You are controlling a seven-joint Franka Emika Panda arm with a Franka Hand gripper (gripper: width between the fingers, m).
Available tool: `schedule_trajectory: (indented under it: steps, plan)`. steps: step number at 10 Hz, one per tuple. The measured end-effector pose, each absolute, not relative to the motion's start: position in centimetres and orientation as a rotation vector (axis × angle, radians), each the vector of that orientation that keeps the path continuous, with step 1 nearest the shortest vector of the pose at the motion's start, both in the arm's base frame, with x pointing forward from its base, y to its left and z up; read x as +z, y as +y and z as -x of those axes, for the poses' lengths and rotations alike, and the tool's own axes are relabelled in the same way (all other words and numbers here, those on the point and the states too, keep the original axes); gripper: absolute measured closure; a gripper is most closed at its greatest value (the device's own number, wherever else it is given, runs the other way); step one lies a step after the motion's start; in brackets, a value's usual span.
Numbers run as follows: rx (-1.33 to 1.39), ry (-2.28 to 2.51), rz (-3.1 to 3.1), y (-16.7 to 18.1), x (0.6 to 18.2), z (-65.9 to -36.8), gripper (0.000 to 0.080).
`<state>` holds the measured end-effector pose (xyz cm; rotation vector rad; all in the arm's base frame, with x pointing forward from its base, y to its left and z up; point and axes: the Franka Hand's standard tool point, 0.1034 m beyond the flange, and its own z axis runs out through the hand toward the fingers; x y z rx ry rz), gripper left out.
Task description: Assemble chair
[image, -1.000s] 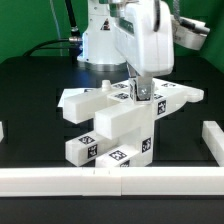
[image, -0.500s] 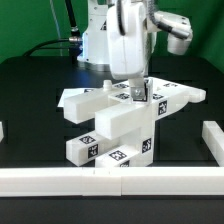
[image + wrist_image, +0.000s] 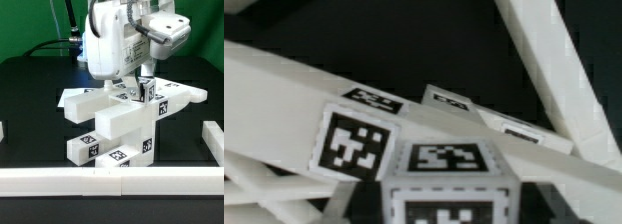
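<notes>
The partly built chair (image 3: 118,128) stands mid-table, a stack of chunky white tagged blocks with a flat white part (image 3: 178,97) behind it. My gripper (image 3: 144,88) sits on top of the stack, shut on a small upright tagged chair piece (image 3: 150,94). In the wrist view that piece (image 3: 446,170) fills the gap between my dark fingers (image 3: 365,203), with my gripper (image 3: 450,205) closed around it. White bars of the chair's frame (image 3: 553,80) and more tags (image 3: 352,142) lie beyond it. The lower end of the held piece is hidden.
A long white border rail (image 3: 110,181) runs along the table's front, with a side rail (image 3: 212,136) at the exterior view's right and a stub (image 3: 2,130) at its left. The robot base (image 3: 100,45) stands behind the chair.
The arm's wrist and upper body have swung toward the exterior view's left and turned. The gripper stays on the small piece at the same spot on the chair.
</notes>
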<state>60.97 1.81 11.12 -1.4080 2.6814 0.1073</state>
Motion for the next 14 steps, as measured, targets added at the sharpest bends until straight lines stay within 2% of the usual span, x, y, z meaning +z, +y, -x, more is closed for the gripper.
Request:
schedule_trajectory:
  steps: [2,3,4,5,8,14]
  plan:
    - [0.105,2.672,1.424,1.85,11.09,-60.98,0.0514]
    - [0.102,2.650,1.464,1.84,11.09,-60.98,0.0282]
    - [0.098,2.621,1.513,1.82,11.09,-60.99,0.0282]
    - [0.090,2.534,1.652,1.81,11.12,-60.99,0.0192]
    - [0.067,2.247,2.016,1.79,11.33,-61.17,0.0152]
    - [0.068,1.664,2.596,1.78,11.49,-60.91,0.0151]
